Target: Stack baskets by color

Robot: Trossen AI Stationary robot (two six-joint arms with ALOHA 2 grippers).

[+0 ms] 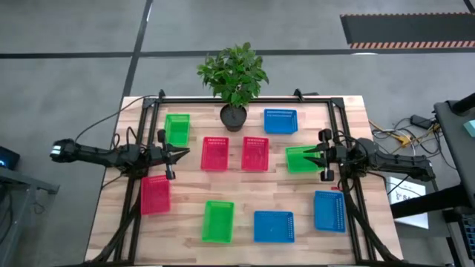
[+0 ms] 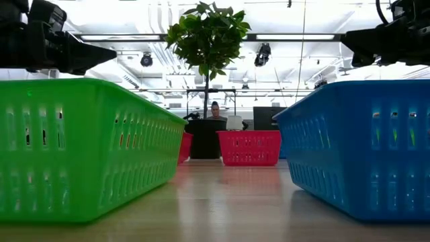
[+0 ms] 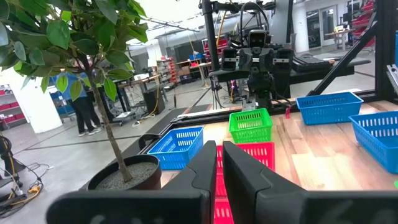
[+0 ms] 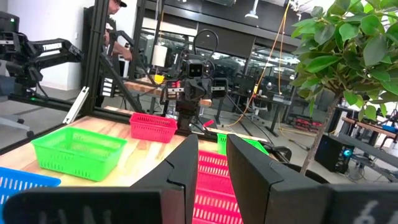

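Nine baskets rest on their bases, spread singly over the wooden table. Red ones [image 1: 215, 153] [image 1: 254, 153] lie side by side mid-table, and a third red [image 1: 155, 193] lies at the left. Green ones sit far left [image 1: 177, 128], right of centre [image 1: 302, 158] and near the front [image 1: 218, 221]. Blue ones sit far right [image 1: 280, 120], front centre [image 1: 273, 226] and front right [image 1: 329, 211]. My left gripper [image 1: 182, 153] [image 3: 219, 148] hovers level and shut, left of the red pair. My right gripper [image 1: 310, 156] [image 4: 212, 140] hovers level and open above the right green basket's edge, with nothing between its fingers.
A black pot with a leafy plant [image 1: 233, 116] stands at the far middle, between the far green and far blue baskets. A black frame [image 1: 245, 99] runs along the far and side edges. Bare wood [image 1: 185, 215] lies between the front green and left red baskets.
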